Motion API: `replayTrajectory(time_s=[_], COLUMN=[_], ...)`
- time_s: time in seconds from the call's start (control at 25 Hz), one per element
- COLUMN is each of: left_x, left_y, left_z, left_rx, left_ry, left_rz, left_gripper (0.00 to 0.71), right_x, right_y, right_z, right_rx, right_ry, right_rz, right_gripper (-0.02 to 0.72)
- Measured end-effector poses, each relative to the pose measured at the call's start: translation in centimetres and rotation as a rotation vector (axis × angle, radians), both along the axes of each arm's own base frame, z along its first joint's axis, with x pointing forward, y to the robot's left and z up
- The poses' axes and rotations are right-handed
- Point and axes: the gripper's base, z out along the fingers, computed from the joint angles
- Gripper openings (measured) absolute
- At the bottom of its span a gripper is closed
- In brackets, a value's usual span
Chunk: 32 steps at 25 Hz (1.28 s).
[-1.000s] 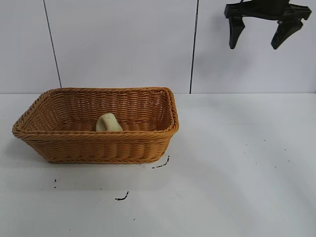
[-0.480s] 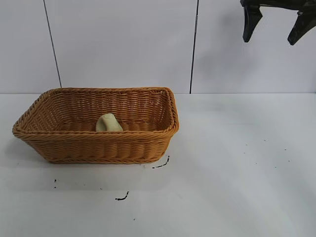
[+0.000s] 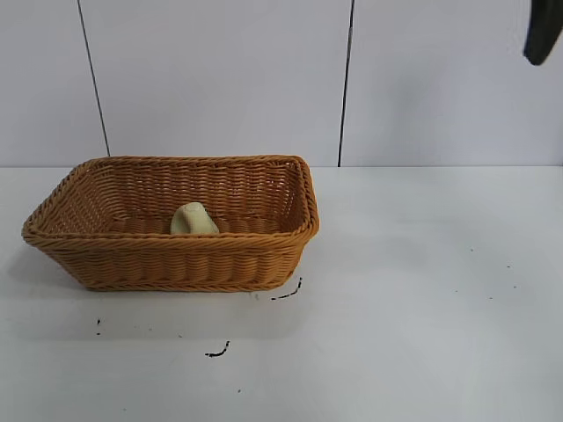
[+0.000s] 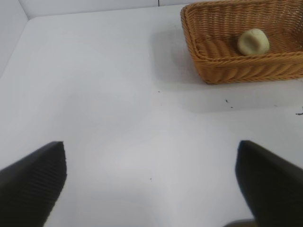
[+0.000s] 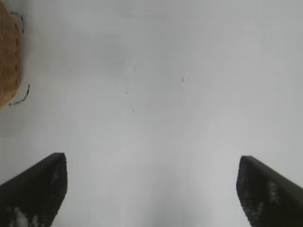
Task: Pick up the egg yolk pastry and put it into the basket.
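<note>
The egg yolk pastry (image 3: 193, 219), a small pale cream dome, lies inside the golden-brown wicker basket (image 3: 176, 264) on the left half of the table. It also shows in the left wrist view as the pastry (image 4: 253, 41) in the basket (image 4: 227, 71). My right gripper (image 5: 151, 189) hangs open and empty high above the right side of the table; only one dark fingertip (image 3: 540, 40) shows at the exterior view's upper right corner. My left gripper (image 4: 151, 184) is open and empty over bare table, well away from the basket, and out of the exterior view.
Small black marks (image 3: 286, 293) lie on the white table just in front of the basket. The basket's corner (image 5: 8, 61) shows at the edge of the right wrist view. A white panelled wall (image 3: 220, 79) stands behind the table.
My right gripper has risen and drifted right, almost leaving the exterior view; it stays open. The pastry and basket have not moved.
</note>
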Motion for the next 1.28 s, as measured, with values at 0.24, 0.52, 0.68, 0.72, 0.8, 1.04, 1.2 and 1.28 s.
replayTrajectory(time_s=[0.24, 0.52, 0.68, 0.72, 0.8, 1.04, 1.2, 1.28], left_x=[0.0, 0.0, 0.0, 0.0, 0.0, 0.0, 0.0, 0.0], left_y=[0.0, 0.0, 0.0, 0.0, 0.0, 0.0, 0.0, 0.0], left_z=[0.0, 0.0, 0.0, 0.0, 0.0, 0.0, 0.0, 0.0], left_rx=[0.0, 0.0, 0.0, 0.0, 0.0, 0.0, 0.0, 0.0], left_ry=[0.0, 0.0, 0.0, 0.0, 0.0, 0.0, 0.0, 0.0], left_rz=[0.0, 0.0, 0.0, 0.0, 0.0, 0.0, 0.0, 0.0], left_gripper=[0.697, 0.697, 0.697, 0.697, 0.697, 0.697, 0.697, 0.697], right_x=[-9.0, -18.3, -22.5, -23.4, -24.9, -27.5, -28.4, -28.7], right_y=[-0.5, -1.1, -1.4, -1.4, -1.5, -1.6, -1.7, -1.7], right_z=[-1.6, -4.1, -6.3, -6.8, -7.4, -7.2, -7.2, -7.2], right_rx=[0.002, -0.006, -0.004, -0.002, 0.004, 0.018, 0.019, 0.019], right_ry=[0.008, -0.201, -0.348, -0.38, -0.465, -0.667, -0.729, -0.748], right_rz=[0.0, 0.038, 0.046, 0.046, 0.045, 0.038, 0.037, 0.036], right_gripper=[0.695, 0.696, 0.696, 0.696, 0.696, 0.696, 0.696, 0.696])
